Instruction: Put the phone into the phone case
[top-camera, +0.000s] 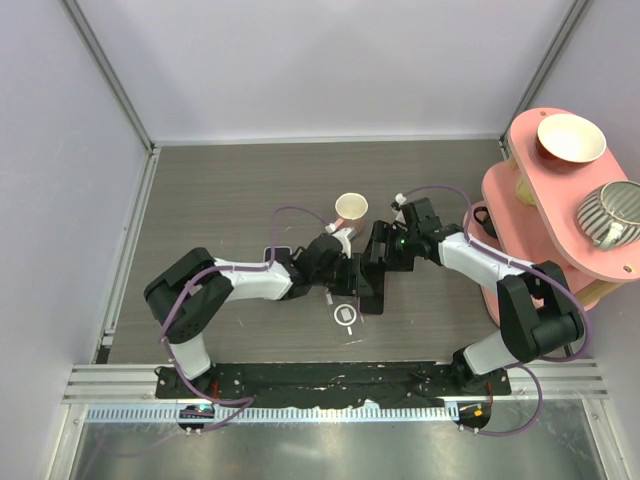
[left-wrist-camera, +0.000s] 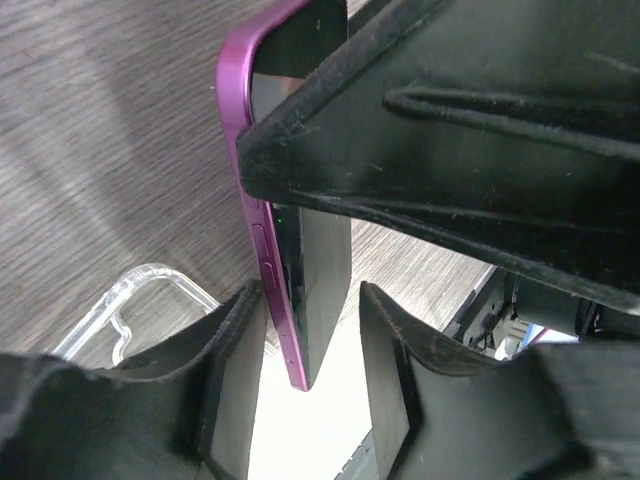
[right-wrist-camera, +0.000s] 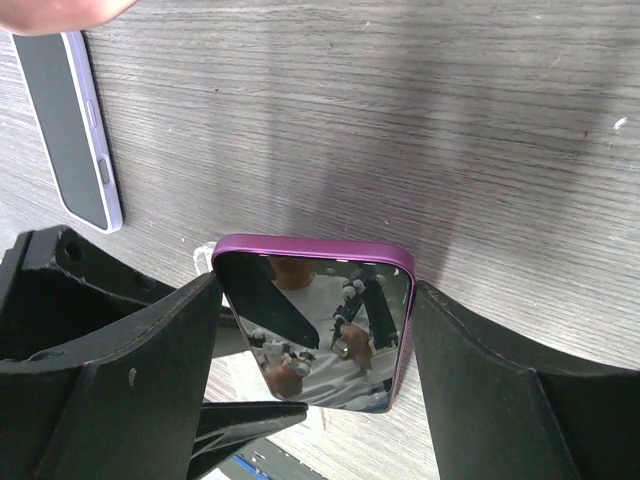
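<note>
Left fingers (left-wrist-camera: 235, 390): right up at the lens, black pads either side of the phone's (right-wrist-camera: 312, 325) two faces. Close on both, but contact or a sliver of gap, I cannot tell.
Left gripper (left-wrist-camera: 307, 292): about half spread, phone edge-on in the gap.
Right gripper (right-wrist-camera: 315, 288): closed across the phone's width, one finger hard against each long side, a solid hold.
Where the phone is: mid-table, caught between the two grippers where the arms meet.
Which way it points: in the left wrist view the purple side rail with its buttons faces the camera and the long axis runs up the frame. In the right wrist view the glossy screen faces the lens, rounded short end farthest away.
Hidden: a right finger crosses the phone's middle in the left wrist view. From above, the grippers cover only its far half.
Phone case (top-camera: 345, 318): clear, flat on the table (top-camera: 220, 190), just nearer the bases than the grippers. Most of it shows past the left fingers.
Writing: a white ring on the case, nothing legible at this size.
Second phone (right-wrist-camera: 70, 130): pale-edged, flat on the wood, cut off by the frame.
Pink mug (top-camera: 351, 207): just beyond the grippers.
Pink shelf (top-camera: 540, 190): far right, carrying a bowl (top-camera: 571, 138) and a striped cup (top-camera: 610, 213).
</note>
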